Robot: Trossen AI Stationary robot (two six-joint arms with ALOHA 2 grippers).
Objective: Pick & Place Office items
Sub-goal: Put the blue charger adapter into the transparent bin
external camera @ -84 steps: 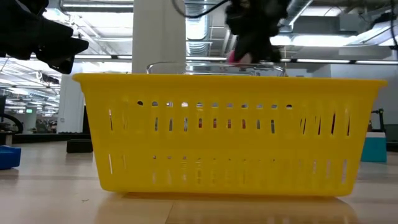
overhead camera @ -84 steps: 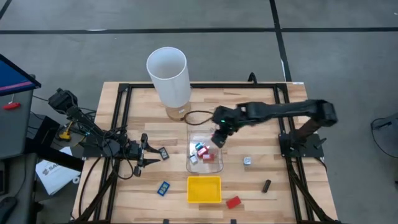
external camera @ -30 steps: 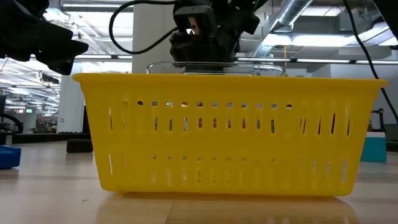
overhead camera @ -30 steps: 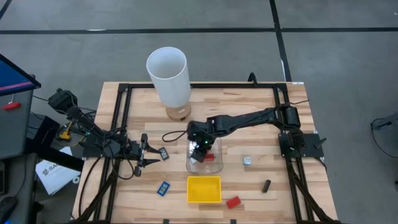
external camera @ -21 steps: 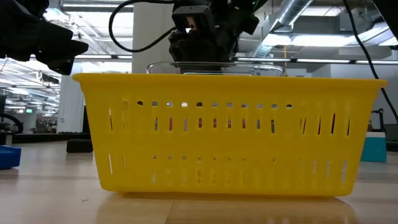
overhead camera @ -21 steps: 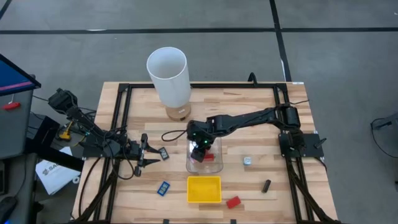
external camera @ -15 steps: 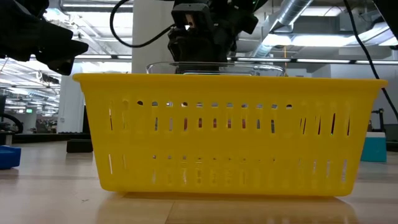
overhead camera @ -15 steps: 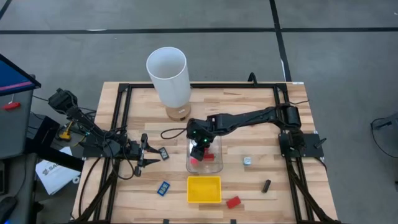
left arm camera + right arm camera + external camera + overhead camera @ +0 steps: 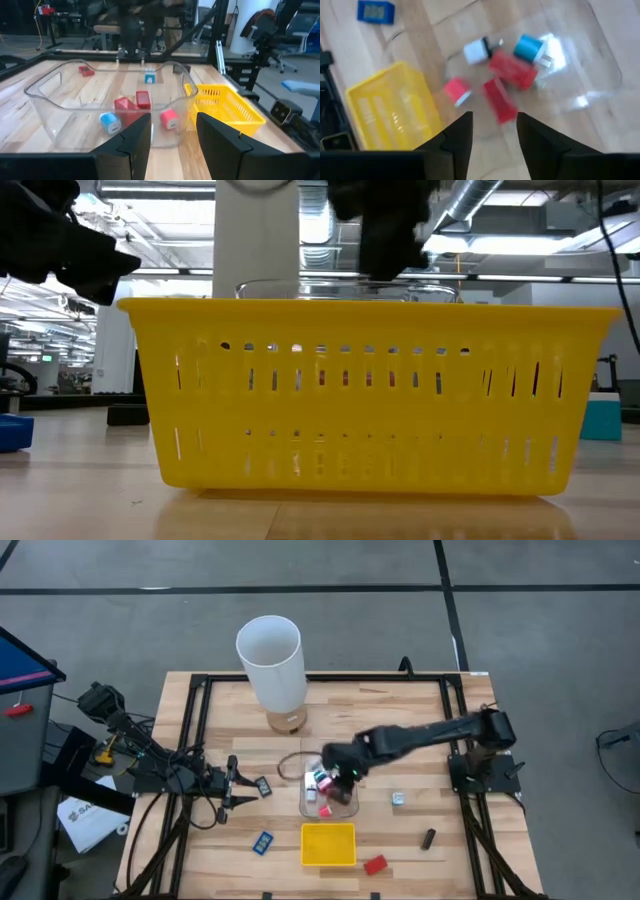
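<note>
The clear bin (image 9: 303, 790) at the table's middle holds several office items: a white one (image 9: 476, 50), a blue one (image 9: 529, 47), two red ones (image 9: 512, 69) and a pink one (image 9: 456, 91). My right gripper (image 9: 494, 120) hangs open above the bin's right part (image 9: 347, 777), pointing steeply down, with nothing between its fingers. My left gripper (image 9: 174, 122) waits open and level at the table's left (image 9: 243, 790), facing the bin. Loose on the wood lie a blue item (image 9: 263, 842), a red one (image 9: 376, 864), a black one (image 9: 428, 838) and a white-silver one (image 9: 398, 798).
The yellow tray (image 9: 306, 844) stands just near of the bin and fills the low view (image 9: 370, 390). A tall white cylinder (image 9: 270, 660) stands at the far middle. A small dark piece (image 9: 263, 785) lies just beyond my left fingertips. Black frame rails run along the table's sides.
My right gripper has dipped into the clear bin and come up again, still hanging over it. The items it hangs over now show only partly in the bin.
</note>
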